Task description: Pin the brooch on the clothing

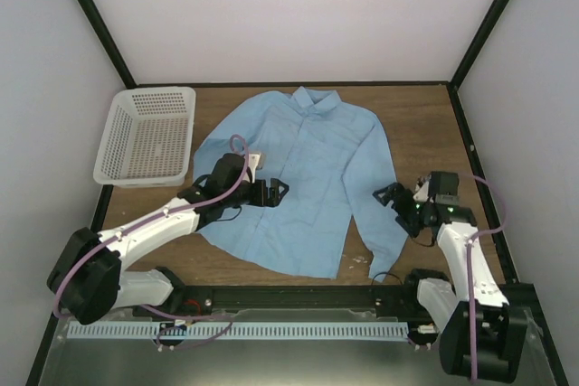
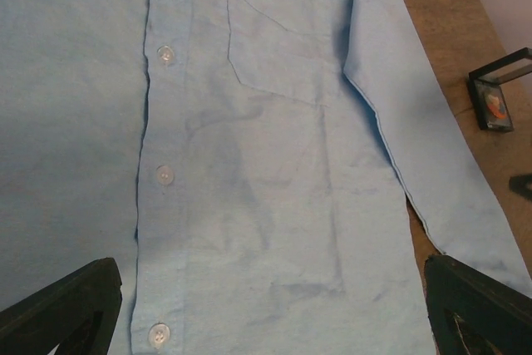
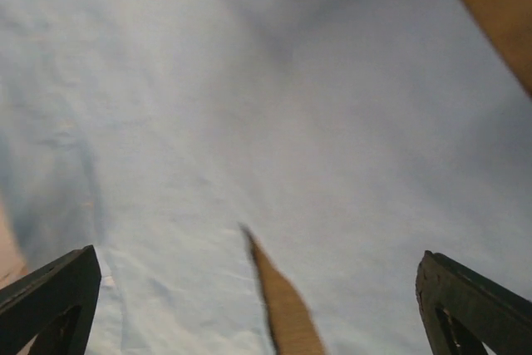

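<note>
The clothing, a light blue button-front shirt, lies flat on the wooden table with its collar at the far side. My left gripper hovers open over its front, and the left wrist view shows the placket buttons and the chest pocket between the wide-spread fingers. The brooch shows as a small orange-red spot inside a black square frame box on the table beyond the right sleeve. My right gripper stands open over that sleeve, holding nothing.
A white mesh basket sits at the back left. Dark frame posts and pale walls enclose the table. In the blurred right wrist view, a wedge of bare wood shows between folds of cloth.
</note>
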`<state>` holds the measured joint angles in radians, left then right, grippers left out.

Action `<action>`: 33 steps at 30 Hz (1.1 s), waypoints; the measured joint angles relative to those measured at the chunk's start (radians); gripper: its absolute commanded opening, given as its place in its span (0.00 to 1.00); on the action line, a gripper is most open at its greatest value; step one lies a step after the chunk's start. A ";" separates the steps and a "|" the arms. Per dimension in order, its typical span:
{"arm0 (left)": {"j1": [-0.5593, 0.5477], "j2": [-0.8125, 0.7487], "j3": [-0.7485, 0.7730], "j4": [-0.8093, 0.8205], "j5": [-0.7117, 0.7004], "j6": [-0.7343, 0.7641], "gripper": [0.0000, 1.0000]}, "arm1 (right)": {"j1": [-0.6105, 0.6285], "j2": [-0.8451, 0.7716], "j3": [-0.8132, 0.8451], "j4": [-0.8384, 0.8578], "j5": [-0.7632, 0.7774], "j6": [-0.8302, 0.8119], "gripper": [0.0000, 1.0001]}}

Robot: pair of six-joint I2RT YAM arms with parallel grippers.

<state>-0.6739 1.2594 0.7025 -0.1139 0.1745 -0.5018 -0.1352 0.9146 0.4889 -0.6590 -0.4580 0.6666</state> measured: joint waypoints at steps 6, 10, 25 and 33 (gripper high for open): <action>0.001 0.007 0.000 0.015 0.018 -0.027 1.00 | 0.062 0.086 0.181 0.111 -0.103 -0.129 1.00; 0.001 0.005 0.000 0.015 0.022 -0.050 1.00 | 0.170 0.315 0.336 0.229 -0.134 -0.187 1.00; 0.006 -0.130 -0.035 -0.053 0.002 -0.075 1.00 | 0.329 1.133 0.939 0.384 -0.004 -0.209 1.00; -0.095 0.190 -0.027 -0.029 0.084 -0.059 1.00 | 0.310 1.212 0.988 0.381 0.101 -0.237 1.00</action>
<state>-0.7685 1.4494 0.6750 -0.1425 0.2581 -0.5606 0.1749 2.1265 1.4773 -0.2775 -0.3565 0.4294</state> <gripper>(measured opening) 0.997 0.998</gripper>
